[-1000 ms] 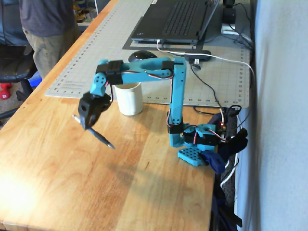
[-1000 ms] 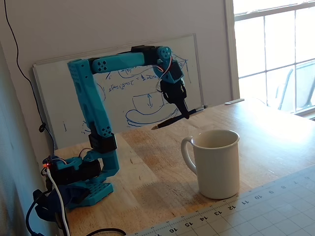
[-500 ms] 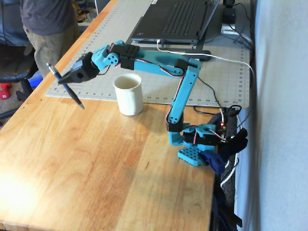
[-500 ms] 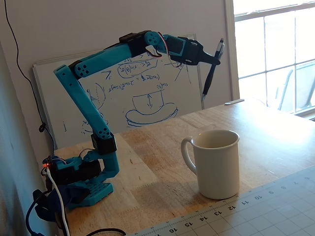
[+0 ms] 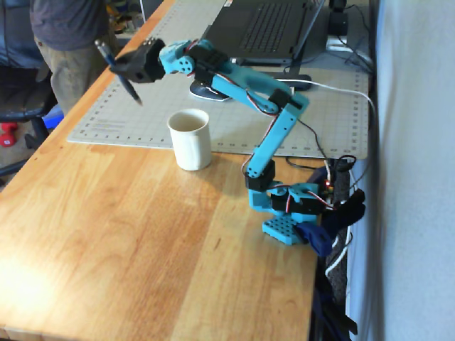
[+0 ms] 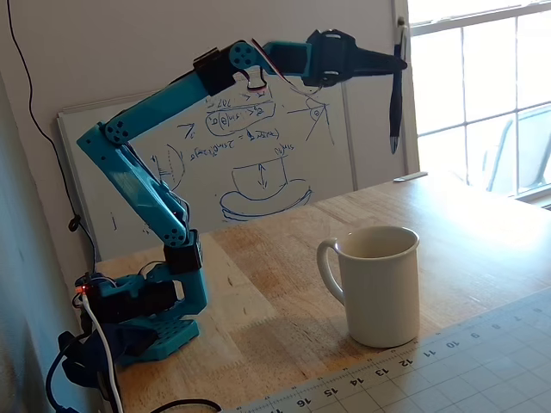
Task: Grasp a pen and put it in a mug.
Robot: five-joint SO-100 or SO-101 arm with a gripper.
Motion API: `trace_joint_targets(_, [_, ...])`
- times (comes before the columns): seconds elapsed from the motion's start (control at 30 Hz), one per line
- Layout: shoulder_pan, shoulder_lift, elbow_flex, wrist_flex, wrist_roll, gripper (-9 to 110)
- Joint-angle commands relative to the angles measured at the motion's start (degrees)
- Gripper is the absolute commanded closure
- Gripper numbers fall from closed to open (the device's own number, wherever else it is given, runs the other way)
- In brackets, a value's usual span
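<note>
The dark pen (image 5: 121, 72) (image 6: 397, 99) hangs nearly upright in the air, tip down, with my gripper (image 5: 118, 65) (image 6: 394, 62) shut on its upper part. The cream-white mug (image 5: 190, 139) (image 6: 376, 285) stands upright on the wooden table, its mouth open. In both fixed views the pen is well above the mug's rim. In one fixed view it is up and to the left of the mug; in the other it is above and slightly right of it. The blue arm (image 5: 242, 89) (image 6: 155, 112) is stretched high from its base.
A grey cutting mat (image 5: 156, 106) lies behind the mug, with a laptop (image 5: 259, 28) and a black mouse (image 5: 206, 91) on it. A whiteboard (image 6: 224, 163) leans on the wall. Cables (image 5: 320, 153) run by the arm's base (image 5: 291, 206). A person (image 5: 67, 42) stands beyond the table's left edge.
The arm has risen and reached toward the mat with the pen still in the gripper. The pen swung from lying slanted low over the table to hanging nearly upright, high above the mug.
</note>
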Motion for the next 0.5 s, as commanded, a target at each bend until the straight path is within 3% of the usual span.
trace_joint_targets(0.0, [3.43, 6.59, -1.05, -1.85, -0.53, 99])
trace_joint_targets(0.47, [10.02, 18.46, 17.14, -2.11, -0.62, 99])
